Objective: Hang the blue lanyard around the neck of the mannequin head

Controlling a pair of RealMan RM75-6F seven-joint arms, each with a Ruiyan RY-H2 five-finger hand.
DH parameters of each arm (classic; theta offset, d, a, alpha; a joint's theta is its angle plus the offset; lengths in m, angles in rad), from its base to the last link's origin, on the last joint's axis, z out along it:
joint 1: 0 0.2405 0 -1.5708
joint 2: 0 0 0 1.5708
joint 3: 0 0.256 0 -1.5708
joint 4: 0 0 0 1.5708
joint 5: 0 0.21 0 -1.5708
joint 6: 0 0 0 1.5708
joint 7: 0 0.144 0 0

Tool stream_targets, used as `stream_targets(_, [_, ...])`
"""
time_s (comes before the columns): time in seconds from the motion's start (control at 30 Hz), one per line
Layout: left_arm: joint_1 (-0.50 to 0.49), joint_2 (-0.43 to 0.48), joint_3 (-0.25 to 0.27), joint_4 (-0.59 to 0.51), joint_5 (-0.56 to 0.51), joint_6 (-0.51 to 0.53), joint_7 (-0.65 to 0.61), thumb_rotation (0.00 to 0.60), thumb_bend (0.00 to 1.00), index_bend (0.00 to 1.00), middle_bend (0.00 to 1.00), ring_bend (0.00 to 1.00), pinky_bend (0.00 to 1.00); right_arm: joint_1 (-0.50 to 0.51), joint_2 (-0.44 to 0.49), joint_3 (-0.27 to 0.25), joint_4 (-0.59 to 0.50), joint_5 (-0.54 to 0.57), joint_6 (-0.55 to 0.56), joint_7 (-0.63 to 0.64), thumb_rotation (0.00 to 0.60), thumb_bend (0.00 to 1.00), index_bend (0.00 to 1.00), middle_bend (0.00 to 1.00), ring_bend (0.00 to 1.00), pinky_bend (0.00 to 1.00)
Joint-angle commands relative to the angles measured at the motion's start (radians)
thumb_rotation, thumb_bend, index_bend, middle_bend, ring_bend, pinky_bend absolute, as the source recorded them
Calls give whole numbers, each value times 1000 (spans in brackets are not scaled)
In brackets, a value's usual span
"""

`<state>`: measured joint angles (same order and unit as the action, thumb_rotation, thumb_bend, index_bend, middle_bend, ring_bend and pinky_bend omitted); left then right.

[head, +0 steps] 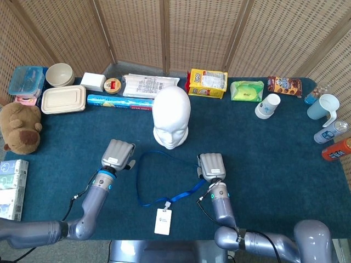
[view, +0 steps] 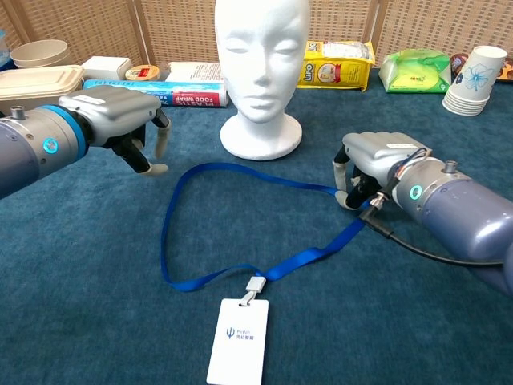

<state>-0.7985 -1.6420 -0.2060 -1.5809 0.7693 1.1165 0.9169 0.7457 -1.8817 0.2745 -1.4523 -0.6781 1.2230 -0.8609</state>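
The white mannequin head (head: 171, 115) (view: 262, 48) stands upright mid-table. In front of it the blue lanyard (head: 138, 181) (view: 304, 257) lies in an open loop on the cloth, its white badge (head: 163, 221) (view: 238, 337) nearest me. My right hand (head: 211, 166) (view: 375, 163) sits at the loop's right bend, fingers curled down around the strap there. My left hand (head: 118, 154) (view: 120, 120) hovers just left of the loop's far-left corner, fingers pointing down and apart, holding nothing and clear of the strap.
Along the back stand a long blue box (head: 119, 101), food containers (head: 63, 98), a bowl (head: 60, 74), a yellow box (head: 207, 82) and a green pack (head: 247, 90). Paper cups (head: 268, 105), a mug and bottles sit at the right. A plush bear (head: 21, 127) lies at the left.
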Motion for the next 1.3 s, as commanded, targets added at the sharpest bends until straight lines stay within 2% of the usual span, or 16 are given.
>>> stream_targets(0.03, [-14,-22,-6,21,-22,-7,-4,511,290,537,1000,1000,1000,1,1,0,5,2,-4,3,553,511,596,916,1000,1000])
stream_targets(0.7, [-103,-135,-28,171,-132,-38,3,513,288,538,1000,1000,1000,6,2,-1,33,13,-27,24,550,513,596,916,1000,1000])
stream_targets(1.3, [-127,-168,-25,226,-183,-41,8,510,288,537,1000,1000,1000,4,4,-5,38,17,-33,36,554,513,596,916,1000,1000])
